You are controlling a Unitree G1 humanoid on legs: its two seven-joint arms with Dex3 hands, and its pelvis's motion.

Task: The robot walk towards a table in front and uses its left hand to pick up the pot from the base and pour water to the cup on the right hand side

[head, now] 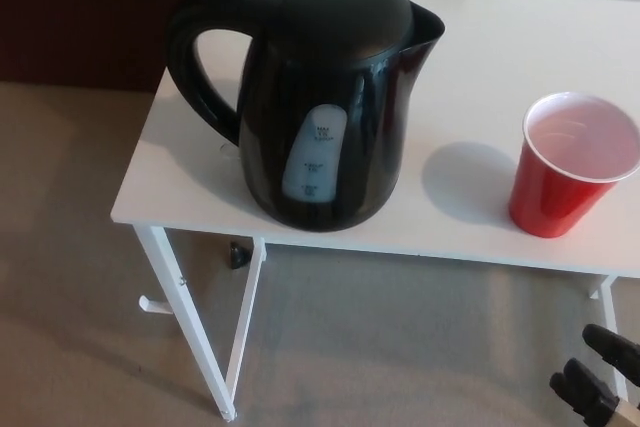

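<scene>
A black kettle (320,97) stands upright near the front left part of a white table (520,57). Its curved handle (195,57) points toward the table's left edge, and its spout (430,25) points right. A pale water-level window (314,152) runs down the side facing the camera, with small markings too fine to read. The domed lid (345,7) is closed. The base under the kettle cannot be made out, since the kettle's body hides whatever it sits on. A red cup (572,162) with a white inside stands upright to the right of the kettle, well apart from it, close to the table's front edge, and a soft round shadow lies on the tabletop between the 2. Whether the cup holds anything cannot be told. Only the right hand (598,382) shows, low in the bottom right corner, below the table's edge and over the grey carpet (400,337). 3 black fingers (612,345) stick out toward the upper left, 2 close together and 1 apart across a gap, and they hold nothing, so the hand looks open, though most of it is cut off by the frame. The left hand does not appear at all. The table's white legs (190,322) reach down to the carpet at the left, and a dark red wall or panel (90,12) fills the upper left corner.
</scene>
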